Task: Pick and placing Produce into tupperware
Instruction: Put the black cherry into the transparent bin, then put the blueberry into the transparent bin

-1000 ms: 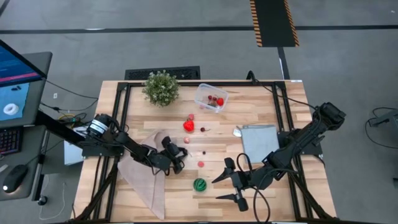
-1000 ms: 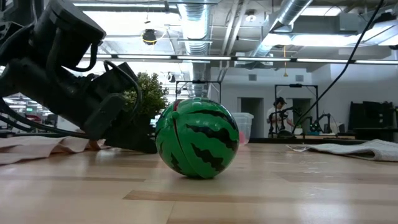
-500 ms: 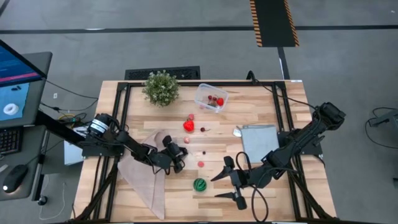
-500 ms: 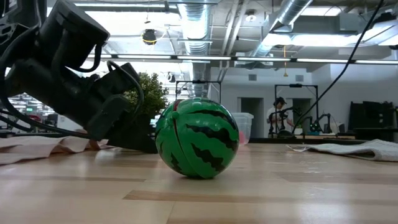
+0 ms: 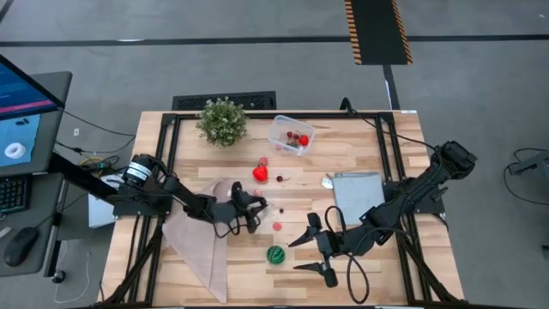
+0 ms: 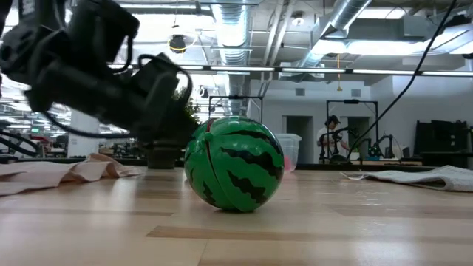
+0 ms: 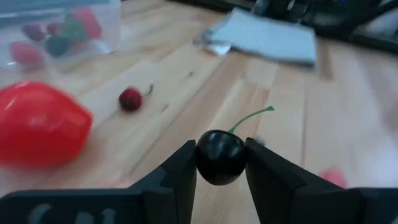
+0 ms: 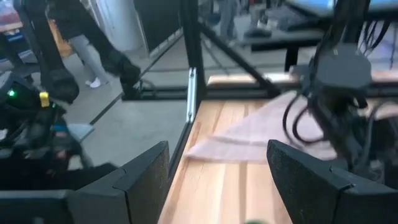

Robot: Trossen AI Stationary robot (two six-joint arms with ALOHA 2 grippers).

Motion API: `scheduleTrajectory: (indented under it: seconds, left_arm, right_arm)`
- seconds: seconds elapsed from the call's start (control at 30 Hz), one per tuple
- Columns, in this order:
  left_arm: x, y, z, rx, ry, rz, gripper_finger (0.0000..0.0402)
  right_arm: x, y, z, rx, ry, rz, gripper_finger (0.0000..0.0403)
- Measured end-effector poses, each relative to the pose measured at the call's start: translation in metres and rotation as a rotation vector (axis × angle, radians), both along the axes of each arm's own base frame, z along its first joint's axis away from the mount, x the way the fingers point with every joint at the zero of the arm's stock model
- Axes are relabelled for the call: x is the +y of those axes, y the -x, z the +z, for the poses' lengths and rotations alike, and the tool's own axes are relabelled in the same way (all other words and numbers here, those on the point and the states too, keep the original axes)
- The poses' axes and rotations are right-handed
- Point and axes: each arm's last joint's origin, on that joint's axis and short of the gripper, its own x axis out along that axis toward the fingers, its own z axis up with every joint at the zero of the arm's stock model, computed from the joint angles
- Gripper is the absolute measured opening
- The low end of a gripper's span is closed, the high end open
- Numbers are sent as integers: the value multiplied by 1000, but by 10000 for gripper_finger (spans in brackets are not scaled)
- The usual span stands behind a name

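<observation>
My left gripper [image 5: 256,206] is at mid-table, shut on a small dark cherry [image 7: 219,167] whose green stem [image 7: 252,117] sticks out ahead. Beyond it on the wood lie a red strawberry [image 5: 260,173], a tiny red cherry [image 7: 130,99] and a pink piece [image 5: 277,226]. The clear tupperware [image 5: 290,135] stands toward the far edge with a few red and dark pieces inside. The green striped ball [image 6: 233,174] rests near the front edge. In the high view my right gripper [image 5: 296,256] is open just right of the ball, with nothing between its fingers. My left gripper pinches the cherry's round body [image 7: 205,165] between its two fingers [image 7: 181,174], one on each side. The fingers come nearly level from the table's left, slanting a little down. The cherry looks lifted clear of the wood, its stem pointing away from the gripper.
A bushy potted plant [image 5: 222,121] stands at the far edge, left of the tupperware. A beige cloth [image 5: 202,236] lies under my left arm. A flat grey sheet [image 5: 358,196] lies toward the right. People move in the room beyond the table.
My left gripper has gone toward the table's right and far edges and risen off the wood, its wrist tipping up toward level. The green ball and the other pieces have stayed where they were.
</observation>
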Motion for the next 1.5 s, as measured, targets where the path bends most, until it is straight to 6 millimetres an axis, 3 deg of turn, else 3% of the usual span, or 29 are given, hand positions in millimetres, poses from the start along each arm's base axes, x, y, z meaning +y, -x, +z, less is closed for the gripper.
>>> scheduleTrajectory:
  seconds: [0.2, 0.4, 0.53, 0.7, 0.83, 0.93, 1.03, 1.2, 1.5]
  left_arm:
    - [26, -23, 13, -65, 56, -32, 109]
    - [65, -54, 36, -121, 78, -55, 110]
    - [102, -72, 61, -81, 89, -8, 114]
    - [154, -87, 102, 2, 91, 63, 111]
    - [195, -93, 133, 97, 119, 112, 113]
    - [220, -91, 144, 166, 149, 166, 113]
    - [232, -85, 144, 191, 170, 193, 113]
    - [236, -80, 136, 218, 156, 192, 121]
    - [236, -81, 137, 206, 151, 184, 208]
  right_arm:
    - [-3, -3, 2, -28, 31, -2, 295]
    - [-6, 9, 23, -108, 54, 20, 295]
    - [-4, 24, 40, -149, 20, 53, 295]
    - [11, 38, 42, -179, 77, 131, 295]
    - [18, 45, 42, -181, 77, 164, 295]
    - [19, 46, 42, -181, 77, 165, 295]
    - [19, 46, 42, -180, 77, 166, 295]
    - [19, 45, 42, -181, 80, 163, 295]
    - [12, 39, 41, -174, 79, 135, 295]
